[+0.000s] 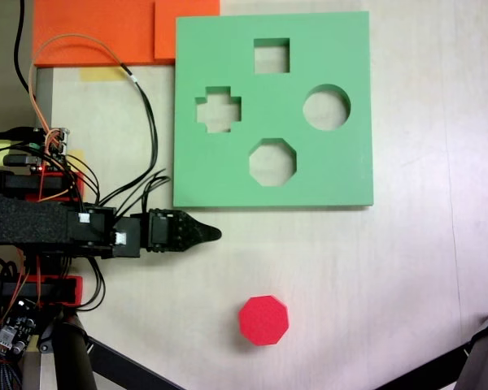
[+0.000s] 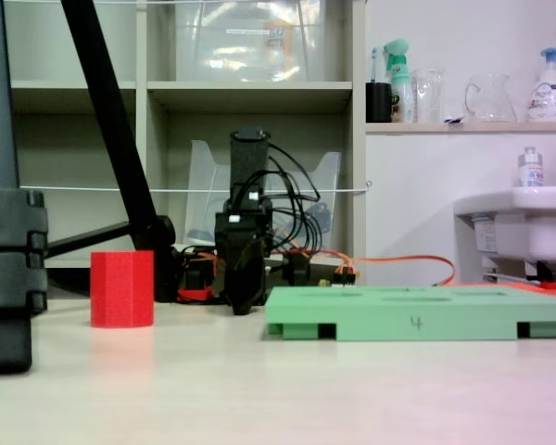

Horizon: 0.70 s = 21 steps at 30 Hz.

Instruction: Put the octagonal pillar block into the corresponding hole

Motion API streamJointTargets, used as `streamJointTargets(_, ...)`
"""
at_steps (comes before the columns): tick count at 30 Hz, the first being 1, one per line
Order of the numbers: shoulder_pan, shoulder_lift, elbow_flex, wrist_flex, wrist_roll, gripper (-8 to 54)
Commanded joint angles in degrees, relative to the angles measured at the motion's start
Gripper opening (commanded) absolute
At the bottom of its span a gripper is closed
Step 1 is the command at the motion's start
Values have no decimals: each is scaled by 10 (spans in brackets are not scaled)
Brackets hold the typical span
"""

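- The small bright red foam block with an eight-sided top [image 1: 263, 319] stands upright on the pale bench [image 1: 374, 276], alone, nothing touching it. In a fixed view from the side [image 2: 121, 288] it is left of the arm and well apart from the board.
- The flat green square foam board [image 1: 350, 49] lies flat on the bench. It has four cutouts: a square one [image 1: 272, 55], a cross-shaped one [image 1: 218, 110], a round one [image 1: 326, 107] and the eight-sided hole [image 1: 272, 162], which is the nearest to the red block. All four are empty.
- The black end effector [image 1: 214, 234] points to the right in the view from above, just below the lower left corner of the board, and above-left of the red block. It holds nothing. Its tips look like one dark point, so I cannot tell if it is open or closed.
- From the side, the end effector [image 2: 244, 306] reaches down to the bench, between the block and the board.
- Flat orange foam pieces [image 1: 98, 28] lie at the top left edge, touching the board's corner.
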Motion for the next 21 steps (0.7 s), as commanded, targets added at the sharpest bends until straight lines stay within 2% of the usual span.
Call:
streamJointTargets(1, -11, 37, 40, 12, 2, 339)
streamJointTargets(10, -1, 37, 40, 11, 11, 338)
streamJointTargets(11, 7, 37, 40, 5, 61, 342)
streamJointTargets(13, 6, 38, 40, -17, 272, 343)
streamJointTargets(15, 11, 37, 39, -107, 432, 335)
streamJointTargets(18, 46, 37, -10, -96, 542, 316)
streamJointTargets(21, 59, 38, -171, 147, 680, 314)
